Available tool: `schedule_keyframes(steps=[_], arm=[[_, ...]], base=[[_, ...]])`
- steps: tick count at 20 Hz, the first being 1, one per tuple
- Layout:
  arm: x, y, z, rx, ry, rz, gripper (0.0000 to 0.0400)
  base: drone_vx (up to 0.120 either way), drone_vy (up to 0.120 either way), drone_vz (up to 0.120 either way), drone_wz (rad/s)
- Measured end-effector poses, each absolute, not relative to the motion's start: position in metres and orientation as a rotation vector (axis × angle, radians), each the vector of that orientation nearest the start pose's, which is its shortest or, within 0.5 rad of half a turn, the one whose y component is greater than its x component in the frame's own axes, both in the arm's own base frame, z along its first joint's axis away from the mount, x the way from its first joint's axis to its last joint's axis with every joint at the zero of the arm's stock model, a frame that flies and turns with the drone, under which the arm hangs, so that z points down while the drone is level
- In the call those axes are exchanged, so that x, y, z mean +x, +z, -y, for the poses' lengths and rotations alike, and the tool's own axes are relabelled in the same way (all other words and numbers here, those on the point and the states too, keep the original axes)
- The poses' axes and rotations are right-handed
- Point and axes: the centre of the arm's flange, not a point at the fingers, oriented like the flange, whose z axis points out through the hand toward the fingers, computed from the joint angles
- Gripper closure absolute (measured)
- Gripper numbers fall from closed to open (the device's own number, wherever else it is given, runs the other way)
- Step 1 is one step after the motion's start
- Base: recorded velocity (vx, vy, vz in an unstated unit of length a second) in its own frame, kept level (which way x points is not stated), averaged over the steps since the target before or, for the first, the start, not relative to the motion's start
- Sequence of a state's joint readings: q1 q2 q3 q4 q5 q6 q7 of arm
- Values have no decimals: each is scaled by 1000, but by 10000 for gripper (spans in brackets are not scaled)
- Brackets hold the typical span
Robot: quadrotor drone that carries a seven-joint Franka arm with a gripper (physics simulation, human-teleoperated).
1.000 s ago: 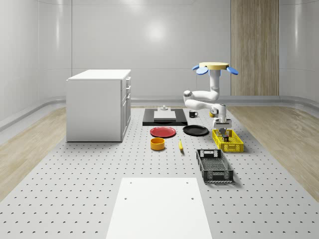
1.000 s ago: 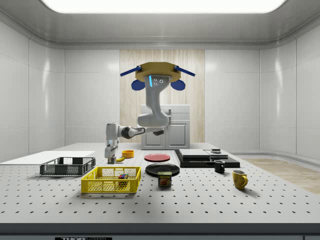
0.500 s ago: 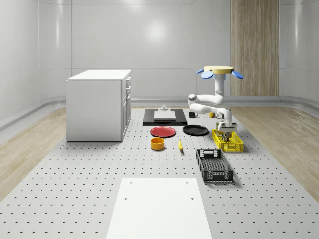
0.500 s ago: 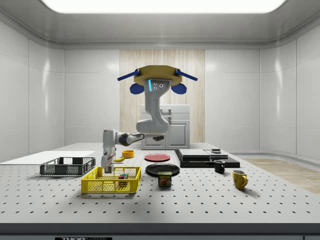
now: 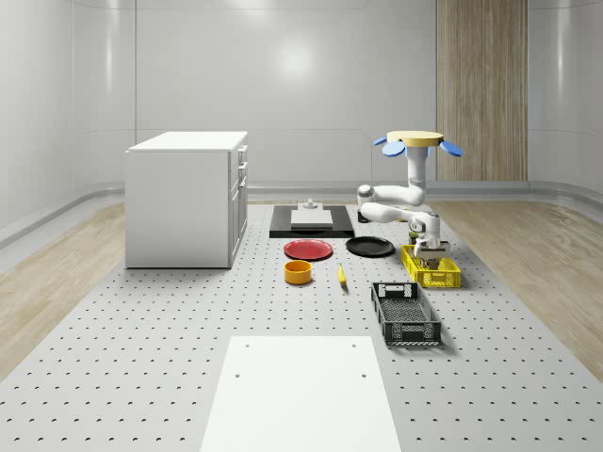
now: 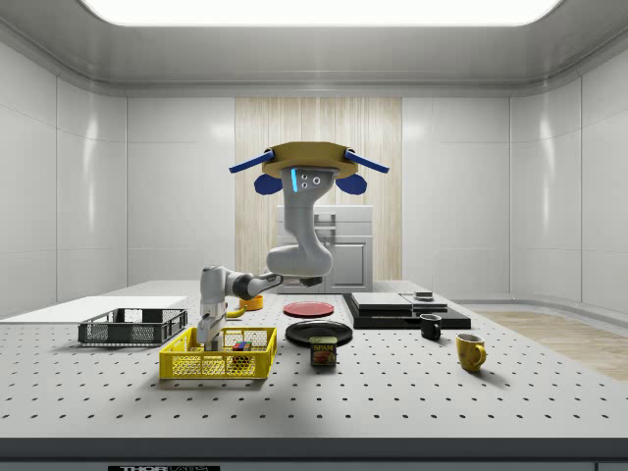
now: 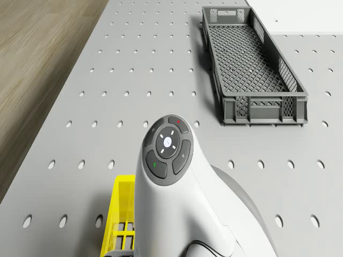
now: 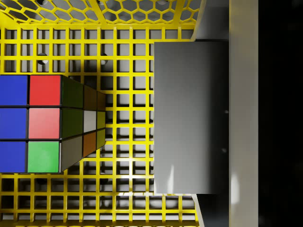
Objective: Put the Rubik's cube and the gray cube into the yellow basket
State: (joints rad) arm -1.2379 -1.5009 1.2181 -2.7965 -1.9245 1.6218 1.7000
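The second cube is being placed: the Rubik's cube (image 8: 47, 124) already lies in the basket (image 6: 216, 363), and the hand (image 6: 208, 340), reaching down into it under the hovering drone (image 6: 304, 162), is clenched on the gray cube (image 8: 189, 118) just beside the Rubik's cube. Next it should let go and lift clear.

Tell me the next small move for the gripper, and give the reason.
Probably open the fingers and let go: the gripper is down inside the yellow basket with the gray cube just above its mesh floor, beside the Rubik's cube already lying there. The drone hovers above the table beside the basket.
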Motion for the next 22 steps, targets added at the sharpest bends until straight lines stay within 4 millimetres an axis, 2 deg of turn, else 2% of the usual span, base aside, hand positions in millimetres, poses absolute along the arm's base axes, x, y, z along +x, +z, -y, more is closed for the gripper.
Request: schedule_keyframes(steps=[8,11,15,22], arm=[[319,565,4,1,786,2,150],[319,568,4,1,786,2,71],[319,558,4,1,786,2,26],[319,532,4,1,786,2,5]], base=[[0,0,0,0],[0,0,0,0],[0,0,0,0],[0,0,0,0]])
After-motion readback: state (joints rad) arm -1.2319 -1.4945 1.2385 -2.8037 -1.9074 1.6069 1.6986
